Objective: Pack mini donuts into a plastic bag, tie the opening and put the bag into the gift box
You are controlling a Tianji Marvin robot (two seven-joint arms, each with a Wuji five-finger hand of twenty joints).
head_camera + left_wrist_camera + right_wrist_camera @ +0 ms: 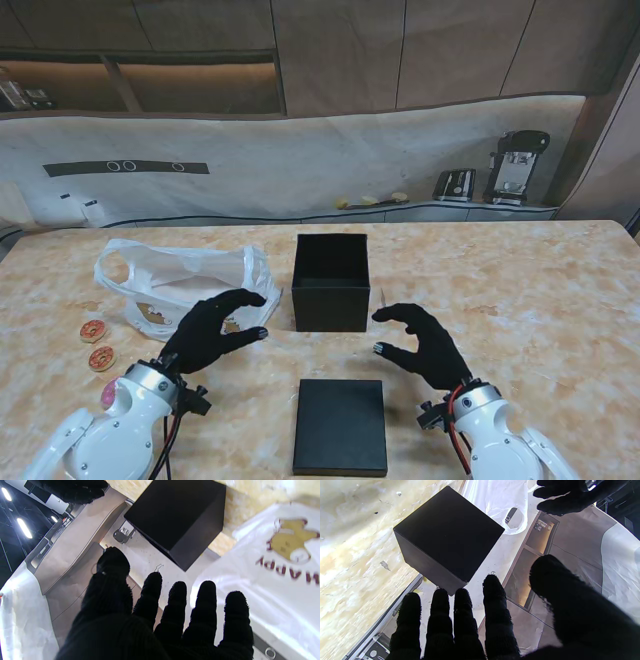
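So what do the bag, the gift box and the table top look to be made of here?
Bag: thin white plastic film, glossy, crinkled, semi-translucent.
Gift box: probably matte black card, crisp edges, no shine.
Table top: polished beige stone or stone-look laminate, veined; which cannot be told.

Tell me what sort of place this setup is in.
Probably a kitchen mock-up in a lab: a marble-look table, and behind it a wrinkled backdrop printed with a kitchen wall, small appliances and cabinets.
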